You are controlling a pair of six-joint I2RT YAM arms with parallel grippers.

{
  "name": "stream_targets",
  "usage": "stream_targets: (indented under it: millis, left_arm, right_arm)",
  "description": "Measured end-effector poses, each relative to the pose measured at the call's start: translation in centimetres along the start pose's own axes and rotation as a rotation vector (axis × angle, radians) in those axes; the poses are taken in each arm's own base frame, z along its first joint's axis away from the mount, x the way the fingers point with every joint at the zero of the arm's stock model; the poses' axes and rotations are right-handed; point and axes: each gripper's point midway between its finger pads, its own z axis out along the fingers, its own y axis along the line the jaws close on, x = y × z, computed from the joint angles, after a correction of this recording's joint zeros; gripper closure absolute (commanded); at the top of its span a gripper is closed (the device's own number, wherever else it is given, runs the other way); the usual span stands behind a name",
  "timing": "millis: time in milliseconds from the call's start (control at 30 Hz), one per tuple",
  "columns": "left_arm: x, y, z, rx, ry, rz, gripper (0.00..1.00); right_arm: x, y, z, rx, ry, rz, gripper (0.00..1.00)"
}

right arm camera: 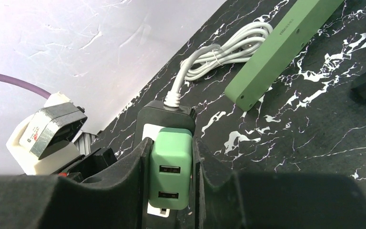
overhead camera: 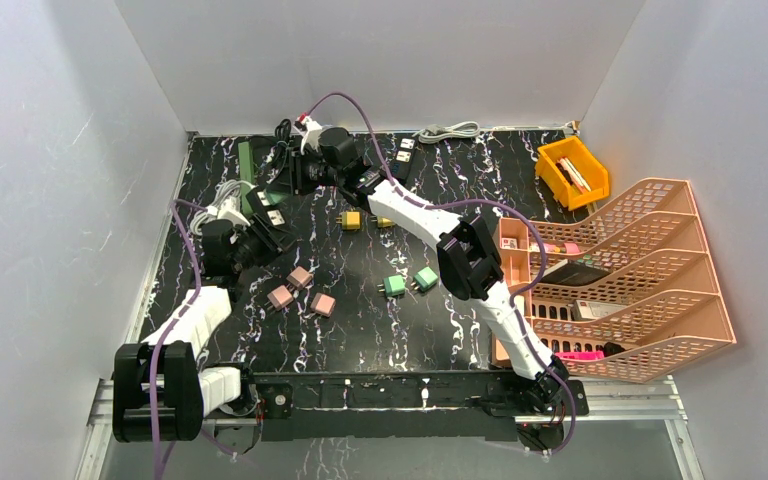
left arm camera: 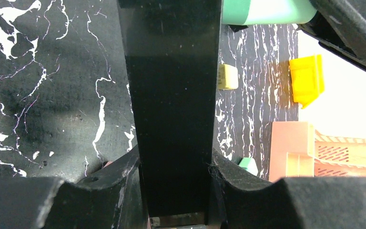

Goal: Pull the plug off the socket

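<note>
A green two-port USB plug [right arm camera: 171, 167] sits plugged into a black socket strip [right arm camera: 164, 114] that has a white face and a white cord. My right gripper [right arm camera: 171, 143] is shut on the plug, one finger on each side. My left gripper [left arm camera: 175, 160] is shut on the black strip [left arm camera: 171, 86], with the plug [left arm camera: 267, 12] at the strip's far end. From above, the strip [overhead camera: 276, 215] lies at the table's left rear between the left gripper [overhead camera: 263, 233] and the right gripper [overhead camera: 300, 172]. The plug itself is hidden there.
A green socket strip [right arm camera: 286, 47] and the coiled white cord [right arm camera: 224, 52] lie beyond the plug. Several small pink [overhead camera: 300, 277], green [overhead camera: 395, 285] and yellow [overhead camera: 350, 220] plugs lie mid-table. Another black strip [overhead camera: 403, 155], a yellow bin [overhead camera: 572, 172] and pink trays [overhead camera: 610, 280] stand to the right.
</note>
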Motion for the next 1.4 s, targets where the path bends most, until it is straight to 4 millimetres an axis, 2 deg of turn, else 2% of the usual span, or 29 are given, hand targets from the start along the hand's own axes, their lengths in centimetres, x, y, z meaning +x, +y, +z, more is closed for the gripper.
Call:
stream_targets:
  millis: [267,500,633,733,800,867,1000,1067,1100,1167,1233,1267,1333,1367,1400]
  left_arm:
    - [0.4,0.7,0.0,-0.036,0.010,-0.008,1.00]
    - [1.1,1.1,-0.2,-0.052,0.041,-0.026,1.00]
    - [1.1,1.8,-0.5,-0.064,0.054,-0.054,1.00]
    - [0.8,1.7,-0.8,-0.043,0.055,-0.064,1.00]
    - [0.6,1.4,-0.9,-0.023,0.057,-0.064,1.00]
    - [0.5,1.1,-0.9,-0.004,0.060,-0.061,1.00]
    - [0.7,0.4,-1.0,0.021,0.085,-0.054,1.00]
    - [0.9,0.4,-0.9,0.021,0.094,-0.057,1.00]
    - [0.8,0.5,-0.9,0.012,0.093,-0.065,1.00]
    - [-0.3,1.8,-0.9,-0.043,0.044,-0.093,1.00]
    - [-1.4,3.0,-0.9,-0.093,-0.004,-0.116,1.00]
    - [-1.8,3.5,-0.9,-0.116,-0.019,-0.130,1.00]
    - [-2.2,4.4,-0.9,-0.153,-0.037,-0.152,1.00]
    - [-2.2,4.8,-1.0,-0.171,-0.041,-0.163,1.00]
    - [-2.1,5.1,-1.0,-0.188,-0.041,-0.171,1.00]
  right_arm:
    - [0.8,-0.4,-0.1,0.016,0.024,-0.002,1.00]
    - [1.6,-1.3,-0.9,-0.037,0.051,0.076,1.00]
    - [2.3,-0.4,-0.5,0.111,0.045,-0.092,1.00]
    - [1.6,1.2,-0.5,0.230,-0.005,-0.268,1.00]
    - [1.1,1.8,-0.7,0.245,-0.017,-0.311,1.00]
    - [0.9,1.7,-1.1,0.188,-0.019,-0.266,1.00]
    - [0.4,0.2,-2.6,-0.021,-0.002,-0.004,1.00]
    - [0.9,-0.3,-3.0,0.007,0.051,0.000,1.00]
    - [1.0,-0.2,-2.7,0.061,0.056,-0.056,1.00]
    - [0.8,1.2,-2.1,0.163,0.029,-0.222,1.00]
    - [1.7,4.3,-1.9,0.205,0.032,-0.355,1.00]
    - [2.6,6.9,-1.8,0.174,0.047,-0.396,1.00]
    - [3.7,10.5,-1.8,0.066,0.069,-0.388,1.00]
    - [4.1,12.1,-2.2,-0.032,0.085,-0.340,1.00]
    - [3.8,12.6,-2.8,-0.104,0.090,-0.281,1.00]
